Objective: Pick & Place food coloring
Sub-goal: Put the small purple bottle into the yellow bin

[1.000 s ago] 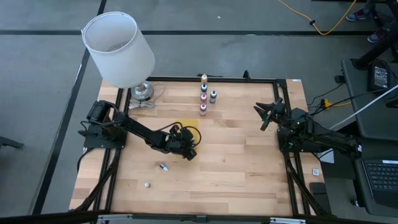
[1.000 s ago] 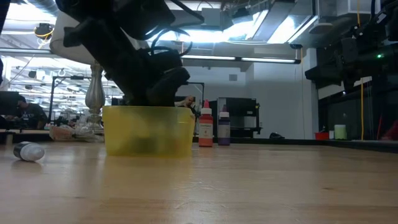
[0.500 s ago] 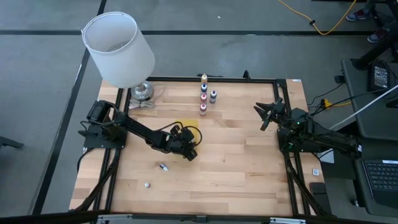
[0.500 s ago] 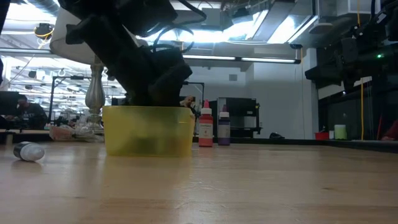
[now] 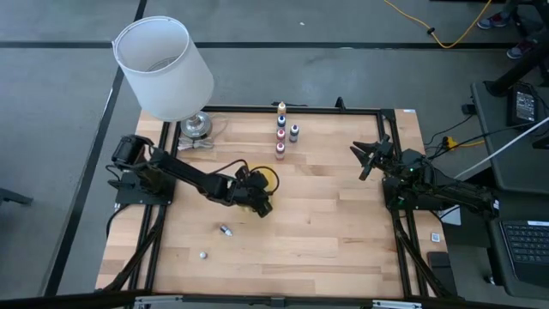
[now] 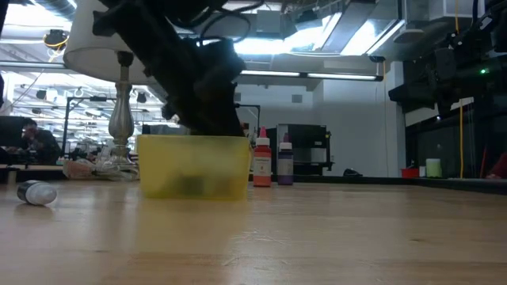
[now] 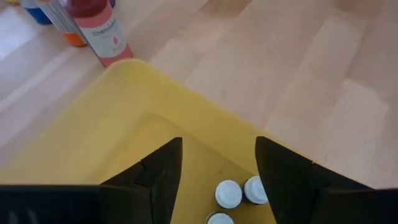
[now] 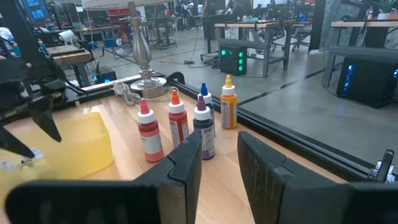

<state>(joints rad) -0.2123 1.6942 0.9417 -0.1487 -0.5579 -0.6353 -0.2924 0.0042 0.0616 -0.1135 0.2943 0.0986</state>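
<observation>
Yellow tray (image 5: 268, 178) sat mid-counter (image 5: 334, 232). White-shade lamp (image 5: 165, 67) stood at far-left corner, silver base (image 5: 195, 126) on the wood. Person (image 6: 32, 134) was seated in room behind.

Overhead, table-level, two wrist views

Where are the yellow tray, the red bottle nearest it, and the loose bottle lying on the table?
yellow tray (image 6: 194, 165): low view, front wall.
red bottle (image 8: 148, 134): right wrist view, label.
loose bottle (image 6: 36, 192): low view, its side.

Bright overhead lights, backlit low view, soft shadows
</observation>
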